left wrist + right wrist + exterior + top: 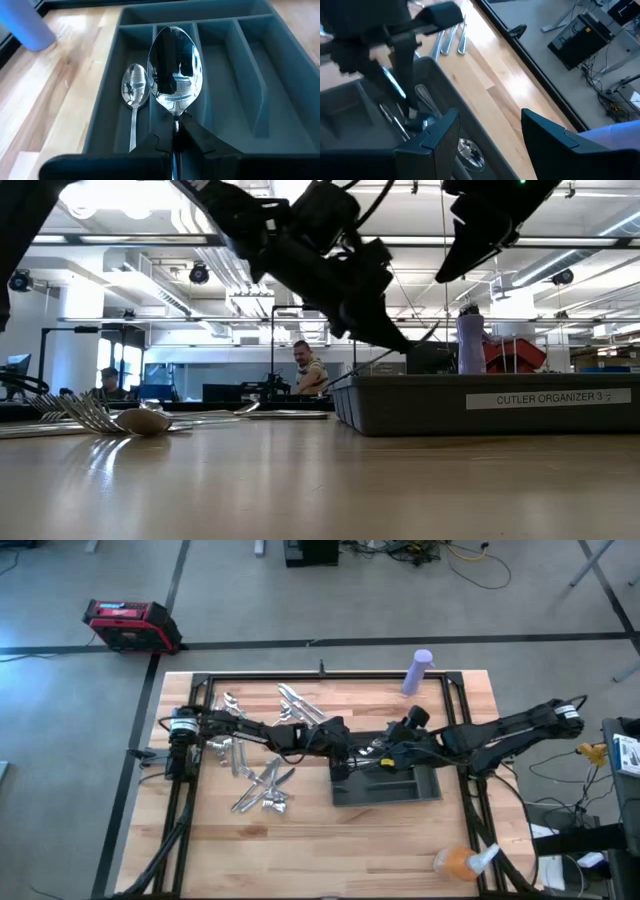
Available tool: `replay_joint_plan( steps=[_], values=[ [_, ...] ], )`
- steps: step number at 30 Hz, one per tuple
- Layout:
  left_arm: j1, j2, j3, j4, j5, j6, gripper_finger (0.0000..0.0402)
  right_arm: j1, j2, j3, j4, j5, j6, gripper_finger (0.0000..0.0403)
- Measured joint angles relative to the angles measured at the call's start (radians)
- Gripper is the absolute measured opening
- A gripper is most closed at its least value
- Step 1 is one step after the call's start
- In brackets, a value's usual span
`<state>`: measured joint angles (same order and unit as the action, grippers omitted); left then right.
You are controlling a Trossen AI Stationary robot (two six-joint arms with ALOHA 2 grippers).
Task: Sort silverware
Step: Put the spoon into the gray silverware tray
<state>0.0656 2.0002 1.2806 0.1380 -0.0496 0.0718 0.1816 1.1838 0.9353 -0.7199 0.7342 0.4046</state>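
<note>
The dark grey tray point(420, 790) lies at mid-table. My left gripper point(175, 135) is over its left end point(345, 762), shut on a large shiny spoon point(175, 70). A smaller spoon point(134, 95) lies in one tray compartment and shows in the right wrist view as well point(470, 152). My right gripper point(490, 145) hangs open just above the tray's far side point(385, 752), nothing between its fingers. More silverware lies loose on the wood left of the tray point(262, 785) and toward the far edge point(300, 702). My left gripper pinches the large spoon's handle just behind the bowl point(175, 121) between its two fingers. The spoon runs along the fingers, its bowl sticking out past their ends over the tray's dividers, hollow side up. More of the handle shows between the fingers.
A purple cylinder point(417, 672) stands near the table's far edge. An orange spray bottle point(462, 860) lies at the near right corner. Forks and a spoon point(110, 418) lie in a heap on the left. People sit in the room beyond the table point(305, 370).
</note>
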Motion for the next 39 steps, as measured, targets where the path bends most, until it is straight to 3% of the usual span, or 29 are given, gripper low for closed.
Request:
replay_joint_plan(
  steps=[11, 21, 39],
  values=[
    [0.033, 0.158, 0.234, -0.068, 0.017, 0.008, 0.0, -0.066, -0.047, -0.004, -0.061, -0.001, 0.019, 0.019],
    [0.035, 0.303, 0.396, -0.187, 0.017, -0.121, 0.0, -0.101, -0.051, -0.008, -0.115, -0.061, 0.016, 0.019],
    [-0.023, 0.333, 0.439, -0.203, 0.059, -0.149, 0.0003, -0.102, -0.003, -0.009, -0.102, -0.088, -0.015, 0.019]
  ],
)
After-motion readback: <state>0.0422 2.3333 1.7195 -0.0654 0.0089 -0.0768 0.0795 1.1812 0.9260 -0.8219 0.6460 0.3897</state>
